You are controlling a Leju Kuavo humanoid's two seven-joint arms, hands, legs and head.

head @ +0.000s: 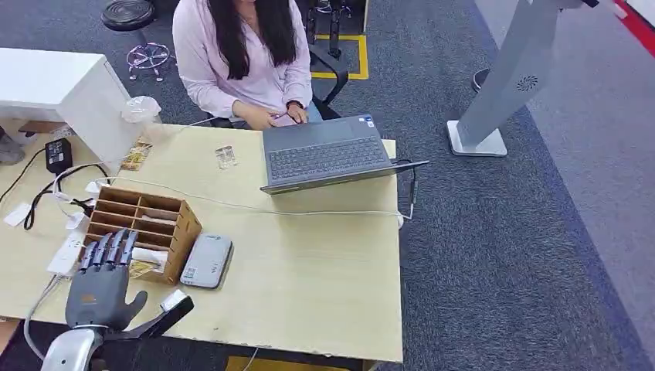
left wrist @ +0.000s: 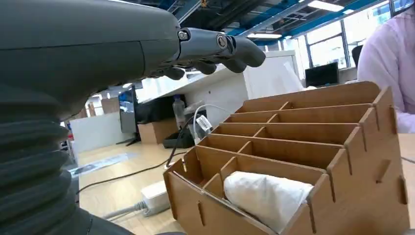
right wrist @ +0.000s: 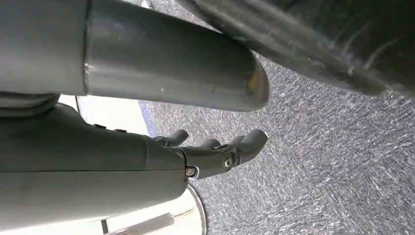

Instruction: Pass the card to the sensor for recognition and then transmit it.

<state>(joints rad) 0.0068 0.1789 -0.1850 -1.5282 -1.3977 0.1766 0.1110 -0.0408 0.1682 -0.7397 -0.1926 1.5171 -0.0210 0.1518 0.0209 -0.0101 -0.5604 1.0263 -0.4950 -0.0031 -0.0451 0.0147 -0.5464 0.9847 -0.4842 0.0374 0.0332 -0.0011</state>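
Hovering over the near left corner of the table [head: 324,294], the left hand [head: 100,282] is holding nothing, fingers [head: 108,249] stretched out flat and apart, tips reaching over the near end of the wooden organizer [head: 143,222]. From the left wrist view those fingers are hanging above the organizer's slots without touching them. Something white and wrapped [left wrist: 266,196] is sitting in the nearest slot; can't tell what it is, and I can't make out a card anywhere for sure. Just beside the organizer, toward the table's middle, a small grey sensor box [head: 206,260] is lying flat. The right hand [right wrist: 215,152] is hanging down over grey carpet, fingers loosely curled and gripping nothing. Farther back, a white cable [head: 309,210] is running across the table, and an open laptop [head: 328,151] is sitting at the far edge near the right corner. A person in a pink shirt [head: 247,62] is sitting behind that far edge, hands together in front of her body.
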